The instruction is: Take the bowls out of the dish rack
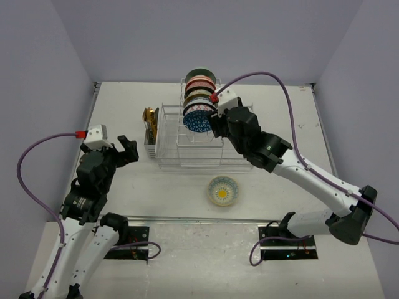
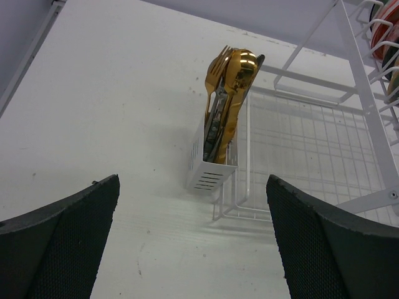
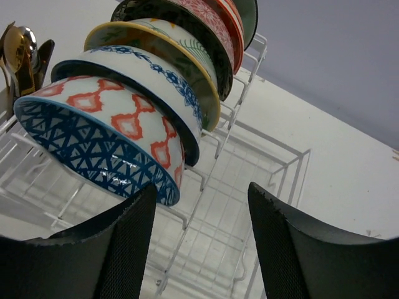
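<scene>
I see the right hand [image 1: 211, 122] reached over the white wire dish rack [image 1: 187, 152], close to the front of the row of bowls [image 1: 201, 98] that stand on edge in the upright dividers at the far side of the rack. In the right wrist view this hand [image 3: 199, 208] is released: its two fingers [image 3: 124, 243] stand apart with only rack wires [image 3: 262, 162] between them, so it grasps nothing. The nearest bowl [image 3: 93, 143], with a blue lattice inside and orange diamonds outside, hangs just above the finger on the left of that view; I cannot tell if they touch. Behind it the next bowl [image 3: 149, 75] is white with a blue pattern, then comes one with a yellow rim [image 3: 156, 40]. One more bowl [image 1: 223, 190], with a yellow centre, sits upright on the tabletop [image 1: 124, 99], in front of the rack. The left hand [image 1: 124, 149] is also released, fingers wide apart and holding nothing, above the tabletop and left of the rack. In front of it is the small utensil holder [image 2: 209, 168] with gold cutlery [image 2: 232, 71], which stands against the left side of the rack.
</scene>
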Robot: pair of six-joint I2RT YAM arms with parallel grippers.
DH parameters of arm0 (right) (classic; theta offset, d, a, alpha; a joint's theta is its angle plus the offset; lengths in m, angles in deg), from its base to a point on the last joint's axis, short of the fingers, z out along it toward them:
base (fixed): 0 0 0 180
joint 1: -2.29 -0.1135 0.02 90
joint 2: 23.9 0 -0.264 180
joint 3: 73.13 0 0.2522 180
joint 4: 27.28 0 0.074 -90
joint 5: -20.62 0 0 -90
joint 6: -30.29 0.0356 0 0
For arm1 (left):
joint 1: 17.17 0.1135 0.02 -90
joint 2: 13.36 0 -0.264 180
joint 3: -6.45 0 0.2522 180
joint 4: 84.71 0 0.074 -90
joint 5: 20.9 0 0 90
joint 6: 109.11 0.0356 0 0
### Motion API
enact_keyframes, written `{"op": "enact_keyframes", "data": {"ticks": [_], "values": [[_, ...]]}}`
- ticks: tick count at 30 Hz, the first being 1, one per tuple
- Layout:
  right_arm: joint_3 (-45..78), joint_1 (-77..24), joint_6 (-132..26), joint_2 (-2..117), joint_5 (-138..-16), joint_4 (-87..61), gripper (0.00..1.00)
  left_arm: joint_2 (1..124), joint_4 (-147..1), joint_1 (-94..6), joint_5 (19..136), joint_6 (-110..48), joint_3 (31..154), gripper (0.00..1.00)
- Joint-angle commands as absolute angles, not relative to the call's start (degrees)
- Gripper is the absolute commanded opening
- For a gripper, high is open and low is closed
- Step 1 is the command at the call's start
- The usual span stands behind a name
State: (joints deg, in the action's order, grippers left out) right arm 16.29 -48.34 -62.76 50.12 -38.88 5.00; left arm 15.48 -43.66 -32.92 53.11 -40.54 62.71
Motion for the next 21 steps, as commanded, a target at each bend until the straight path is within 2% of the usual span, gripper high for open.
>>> {"op": "enact_keyframes", "data": {"ticks": [1, 8, 16, 21], "values": [[19.9, -48.9, -67.0, 52.7, -35.5, 1.2, 0.61, 15.8, -46.2, -32.3, 54.2, -38.8, 62.8, 1.00], [19.6, -50.1, -70.2, 56.1, -33.2, -3.6, 0.53, 15.6, -46.3, -32.1, 54.9, -38.7, 62.7, 1.00], [15.5, -50.4, -69.6, 55.7, -32.6, -11.4, 0.31, 15.6, -46.4, -32.0, 55.3, -38.6, 62.6, 1.00], [14.0, -50.4, -69.0, 56.0, -32.4, -12.6, 0.24, 15.2, -46.5, -32.0, 55.6, -38.6, 62.5, 1.00]]}}
